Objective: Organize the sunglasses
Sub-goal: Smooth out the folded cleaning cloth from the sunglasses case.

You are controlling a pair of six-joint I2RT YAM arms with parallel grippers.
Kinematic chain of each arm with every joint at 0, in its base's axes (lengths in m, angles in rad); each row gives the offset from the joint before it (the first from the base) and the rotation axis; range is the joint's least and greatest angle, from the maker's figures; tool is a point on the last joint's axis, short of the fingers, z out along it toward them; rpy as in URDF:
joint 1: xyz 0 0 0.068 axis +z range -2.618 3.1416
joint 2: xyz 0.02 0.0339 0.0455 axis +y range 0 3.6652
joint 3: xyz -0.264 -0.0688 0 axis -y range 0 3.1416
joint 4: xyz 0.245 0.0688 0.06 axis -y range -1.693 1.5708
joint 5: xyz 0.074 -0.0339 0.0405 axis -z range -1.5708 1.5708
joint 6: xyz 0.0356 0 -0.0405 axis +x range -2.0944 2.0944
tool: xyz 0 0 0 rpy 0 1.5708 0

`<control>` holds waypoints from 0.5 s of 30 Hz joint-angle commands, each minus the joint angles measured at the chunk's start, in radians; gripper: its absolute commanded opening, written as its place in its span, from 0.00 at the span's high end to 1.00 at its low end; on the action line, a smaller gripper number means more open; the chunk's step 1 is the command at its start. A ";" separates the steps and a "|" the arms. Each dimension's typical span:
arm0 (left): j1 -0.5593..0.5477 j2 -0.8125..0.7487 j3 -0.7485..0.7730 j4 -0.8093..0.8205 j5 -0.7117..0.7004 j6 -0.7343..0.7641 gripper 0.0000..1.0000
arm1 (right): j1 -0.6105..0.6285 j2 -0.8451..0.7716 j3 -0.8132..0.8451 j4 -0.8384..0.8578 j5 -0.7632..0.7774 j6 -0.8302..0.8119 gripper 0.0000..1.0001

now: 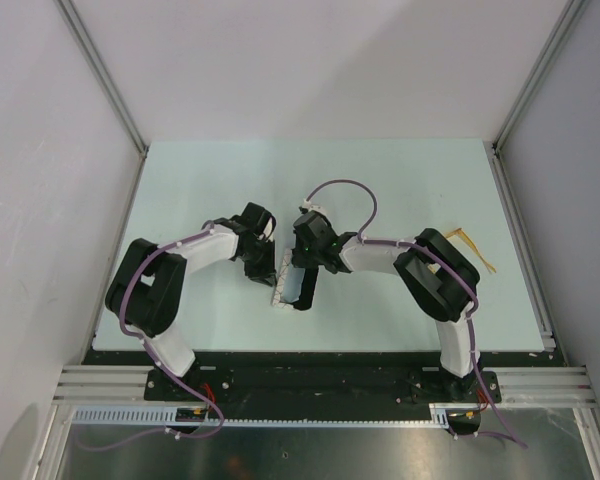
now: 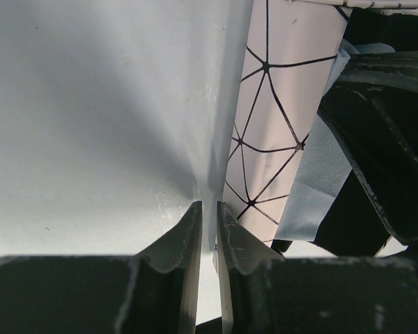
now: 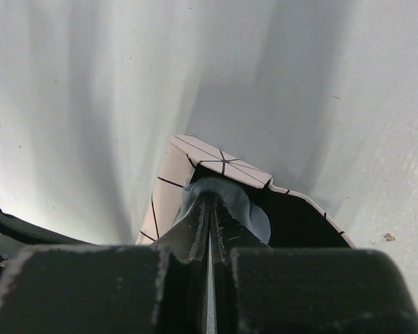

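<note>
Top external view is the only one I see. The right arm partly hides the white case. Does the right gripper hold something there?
Observer: Yes. The right gripper has its jaws shut on a blue-grey cloth.
Operator: Is the case open?
Observer: Yes. The white case shows a dark inside, and the cloth sits at its mouth.
Operator: And the left gripper?
Observer: The left gripper has its jaws almost closed; the case edge runs into the thin slit between them, so they seem to pinch it.

Matt table (image 1: 380, 180), soft cloth (image 2: 317, 181), smooth case (image 2: 268, 132)
</note>
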 commanded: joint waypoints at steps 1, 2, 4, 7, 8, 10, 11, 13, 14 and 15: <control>-0.010 -0.031 0.021 0.004 0.004 -0.007 0.82 | -0.005 0.013 0.030 0.031 0.014 0.025 0.99; -0.010 -0.029 0.021 0.004 0.004 -0.008 0.82 | -0.007 0.008 0.030 0.049 0.012 0.029 0.99; -0.010 -0.029 0.021 0.004 0.003 -0.010 0.82 | -0.010 0.000 0.028 0.050 0.003 0.033 0.99; -0.010 -0.031 0.021 0.004 0.004 -0.008 0.82 | -0.013 -0.013 0.028 0.042 0.004 0.038 1.00; -0.012 -0.032 0.023 0.006 0.003 -0.010 0.82 | -0.015 -0.015 0.028 0.042 0.004 0.039 1.00; -0.012 -0.032 0.023 0.006 0.003 -0.010 0.82 | -0.016 -0.019 0.028 0.046 0.003 0.039 1.00; -0.010 -0.031 0.023 0.006 0.003 -0.008 0.82 | -0.016 -0.020 0.028 0.048 0.001 0.038 1.00; -0.010 -0.031 0.024 0.006 0.003 -0.008 0.82 | -0.016 -0.018 0.028 0.053 -0.005 0.039 1.00; -0.012 -0.031 0.024 0.004 0.006 -0.010 0.82 | -0.016 -0.015 0.028 0.056 -0.008 0.041 1.00; -0.012 -0.031 0.024 0.004 0.004 -0.010 0.82 | -0.016 -0.013 0.028 0.063 -0.015 0.042 1.00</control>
